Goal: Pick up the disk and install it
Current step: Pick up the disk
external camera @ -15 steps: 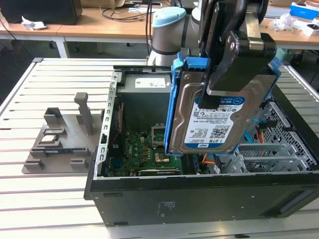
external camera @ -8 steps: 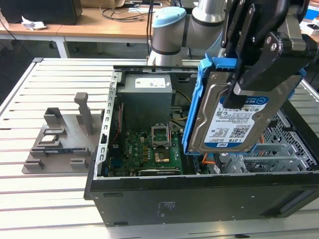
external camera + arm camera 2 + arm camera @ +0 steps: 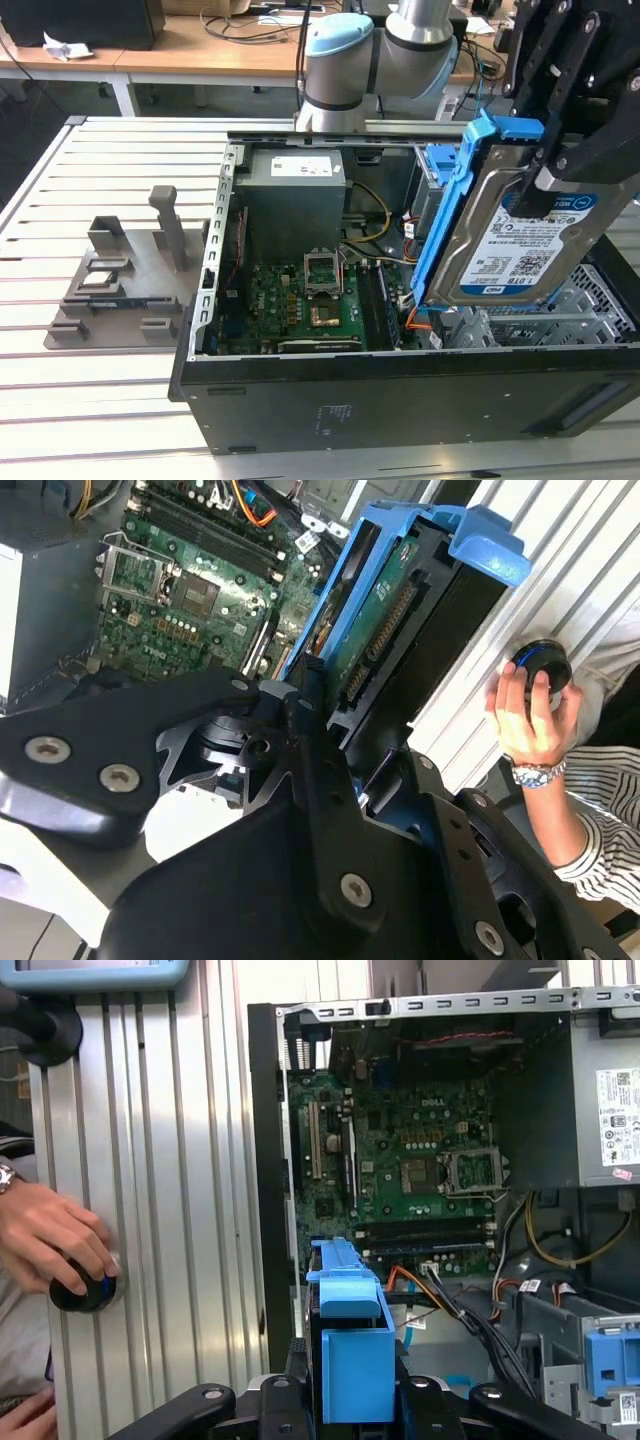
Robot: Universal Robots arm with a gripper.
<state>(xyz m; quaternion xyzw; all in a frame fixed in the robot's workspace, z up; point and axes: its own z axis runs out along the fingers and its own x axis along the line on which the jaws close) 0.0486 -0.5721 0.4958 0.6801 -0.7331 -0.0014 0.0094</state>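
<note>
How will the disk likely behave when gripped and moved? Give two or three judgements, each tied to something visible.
Probably stiff: the disk hangs tilted in the hand without sagging. Its metal body suggests heavy for its size. Its thin blue carrier frame may flex under pressure.

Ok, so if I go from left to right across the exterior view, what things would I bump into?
grey metal rack → green circuit board → disk in its blue frame
</note>
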